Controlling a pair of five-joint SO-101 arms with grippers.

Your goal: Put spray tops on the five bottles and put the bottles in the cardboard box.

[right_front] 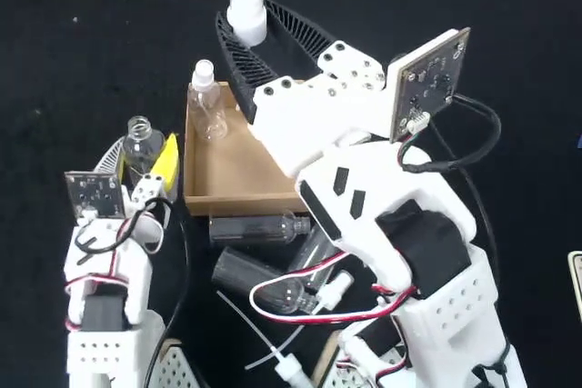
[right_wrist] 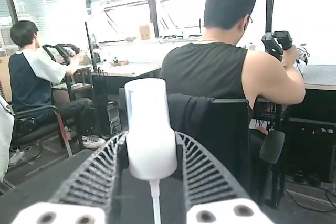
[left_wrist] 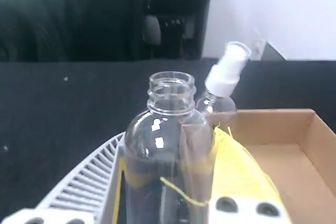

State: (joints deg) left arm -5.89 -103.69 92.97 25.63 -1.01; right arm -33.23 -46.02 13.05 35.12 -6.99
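Left jaws: clamped on uncapped bottle (right_front: 139, 138), 9 o'clock of cardboard box (right_front: 238, 170).
Right jaws: raised, clamped on spray top (right_front: 245, 4), box's 12 o'clock.

Loose bottles (right_front: 253, 228) partly under right arm (right_front: 382, 197)

White plastic arms (right_front: 382, 188) carry black motors (right_front: 427, 243). The right end effector (right_front: 247, 20) is ribbed black; the left end effector (right_front: 145, 144), white and yellow.

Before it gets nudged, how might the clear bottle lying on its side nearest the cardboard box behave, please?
The clear round plastic bottle lies on its side, so it would probably roll. It looks empty, so likely light and easily knocked away.
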